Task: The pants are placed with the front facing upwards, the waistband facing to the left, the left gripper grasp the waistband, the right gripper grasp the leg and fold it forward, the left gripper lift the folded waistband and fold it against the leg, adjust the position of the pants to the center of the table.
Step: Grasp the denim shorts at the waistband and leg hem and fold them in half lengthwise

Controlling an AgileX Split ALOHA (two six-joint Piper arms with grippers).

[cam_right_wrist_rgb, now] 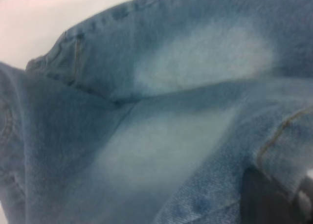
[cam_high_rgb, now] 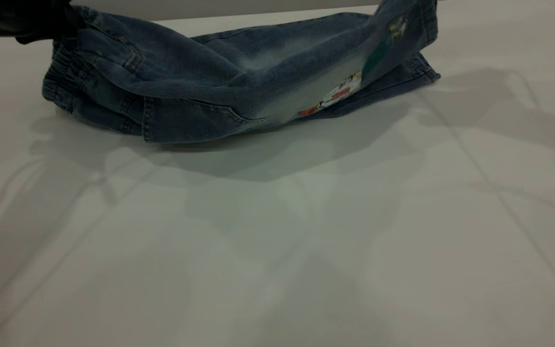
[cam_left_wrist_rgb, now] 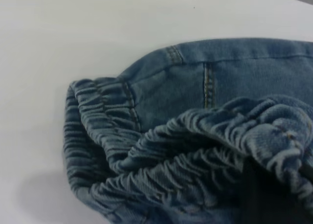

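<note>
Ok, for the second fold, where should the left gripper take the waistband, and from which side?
Probably on the upper gathered layer of the waistband, where it bunches thickest. The pants lie folded lengthwise with that band at the exterior view's left end, so come in from that open end. The left gripper already sits there; the ruched ridges should give blunt jaws purchase.

Dim exterior — soft arm shadows cross table (cam_high_rgb: pixel 403 241); right wrist view blurred.

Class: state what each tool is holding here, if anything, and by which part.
Left tool holds the pants by the waistband, raised off the table. Right tool grips a lifted leg near its cuff.
</note>
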